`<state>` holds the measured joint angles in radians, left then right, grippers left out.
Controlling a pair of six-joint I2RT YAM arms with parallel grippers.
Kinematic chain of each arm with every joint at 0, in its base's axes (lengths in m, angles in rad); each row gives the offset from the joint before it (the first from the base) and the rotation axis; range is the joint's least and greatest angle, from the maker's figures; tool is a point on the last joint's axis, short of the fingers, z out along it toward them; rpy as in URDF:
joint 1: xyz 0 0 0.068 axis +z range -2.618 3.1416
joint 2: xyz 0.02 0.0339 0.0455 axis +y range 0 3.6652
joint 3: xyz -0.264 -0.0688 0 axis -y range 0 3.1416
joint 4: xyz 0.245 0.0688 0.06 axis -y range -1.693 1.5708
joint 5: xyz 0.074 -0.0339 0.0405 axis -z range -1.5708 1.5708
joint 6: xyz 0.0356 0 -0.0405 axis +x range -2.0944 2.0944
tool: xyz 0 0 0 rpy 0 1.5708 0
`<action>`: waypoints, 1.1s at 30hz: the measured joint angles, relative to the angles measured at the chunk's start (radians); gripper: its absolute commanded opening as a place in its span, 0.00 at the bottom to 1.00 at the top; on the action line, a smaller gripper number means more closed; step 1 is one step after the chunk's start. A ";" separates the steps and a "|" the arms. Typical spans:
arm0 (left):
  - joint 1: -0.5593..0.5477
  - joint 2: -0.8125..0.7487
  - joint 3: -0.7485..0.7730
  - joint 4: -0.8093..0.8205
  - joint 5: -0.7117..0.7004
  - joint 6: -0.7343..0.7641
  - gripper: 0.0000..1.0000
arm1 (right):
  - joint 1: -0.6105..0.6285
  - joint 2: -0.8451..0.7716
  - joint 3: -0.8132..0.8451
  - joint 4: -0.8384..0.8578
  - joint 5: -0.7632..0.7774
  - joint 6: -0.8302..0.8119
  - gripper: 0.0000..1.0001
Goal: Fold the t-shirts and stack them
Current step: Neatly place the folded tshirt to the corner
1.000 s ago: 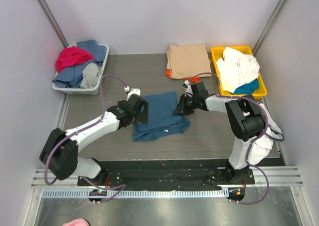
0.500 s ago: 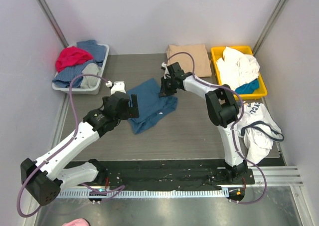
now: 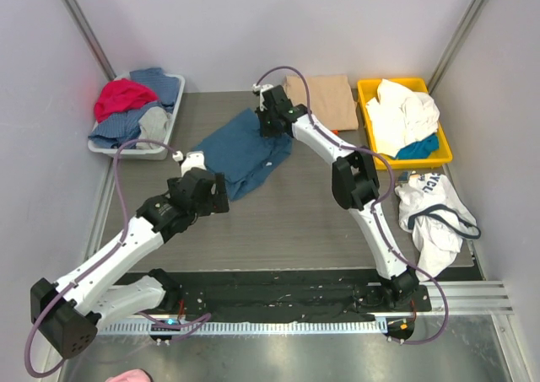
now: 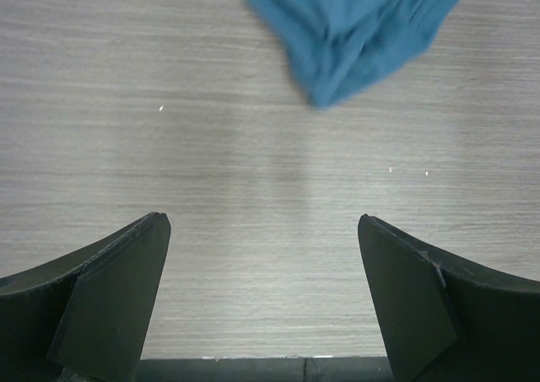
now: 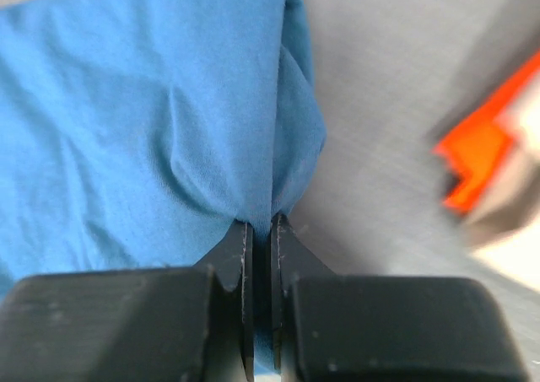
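Right claw (image 5: 261, 230), pinched on the blue t-shirt (image 3: 239, 150), has dragged it toward the tan t-shirt (image 3: 319, 102); we judge stacking comes next. Left claw (image 4: 261, 230) gapes wide, empty.

Right claw (image 5: 261, 223) clamped on blue t-shirt (image 5: 169, 104); left claw (image 4: 261, 220) wide apart.

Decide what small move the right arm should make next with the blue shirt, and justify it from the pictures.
Probably carry the blue t-shirt rightward onto the folded tan t-shirt, then release. The right gripper is shut on the blue cloth's edge, just left of that tan t-shirt, while the left gripper hangs open over the table, holding nothing.
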<state>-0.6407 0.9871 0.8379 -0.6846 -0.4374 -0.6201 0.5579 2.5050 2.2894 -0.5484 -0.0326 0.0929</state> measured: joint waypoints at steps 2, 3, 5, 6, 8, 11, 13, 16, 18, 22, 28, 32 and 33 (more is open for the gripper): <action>0.000 -0.026 -0.019 -0.009 0.000 -0.011 1.00 | -0.001 0.011 0.051 -0.001 0.043 -0.018 0.01; 0.001 -0.039 -0.028 -0.013 0.000 -0.019 1.00 | -0.002 0.015 0.076 0.000 0.062 -0.026 0.01; 0.001 -0.059 -0.043 -0.019 0.000 -0.032 1.00 | -0.002 0.016 0.118 0.001 0.095 -0.042 0.01; 0.001 -0.067 -0.049 -0.024 0.000 -0.037 1.00 | -0.002 0.016 0.138 0.005 0.108 -0.048 0.01; 0.001 -0.080 -0.063 -0.026 0.000 -0.049 1.00 | -0.003 0.016 0.167 0.013 0.129 -0.058 0.01; 0.001 -0.093 -0.080 -0.034 0.000 -0.059 1.00 | -0.005 0.016 0.196 0.039 0.167 -0.068 0.01; 0.001 -0.097 -0.088 -0.035 0.000 -0.063 1.00 | -0.006 0.016 0.203 0.050 0.193 -0.082 0.01; 0.001 -0.103 -0.097 -0.039 0.000 -0.072 1.00 | -0.016 0.016 0.205 0.062 0.230 -0.097 0.01; 0.001 -0.111 -0.106 -0.040 0.000 -0.079 0.99 | -0.023 0.016 0.205 0.069 0.245 -0.104 0.01; 0.001 -0.126 -0.129 -0.042 0.002 -0.088 1.00 | -0.052 0.018 0.218 0.087 0.261 -0.126 0.01; 0.001 -0.127 -0.167 -0.040 0.024 -0.115 1.00 | -0.119 0.020 0.248 0.132 0.263 -0.140 0.01; 0.001 -0.118 -0.174 -0.030 0.039 -0.130 1.00 | -0.155 0.020 0.253 0.155 0.271 -0.144 0.01; 0.001 -0.114 -0.174 -0.026 0.041 -0.132 1.00 | -0.161 0.020 0.253 0.159 0.273 -0.144 0.01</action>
<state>-0.6399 0.8734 0.6643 -0.7101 -0.3962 -0.7517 0.3969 2.5252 2.5423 -0.3893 0.2405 -0.0513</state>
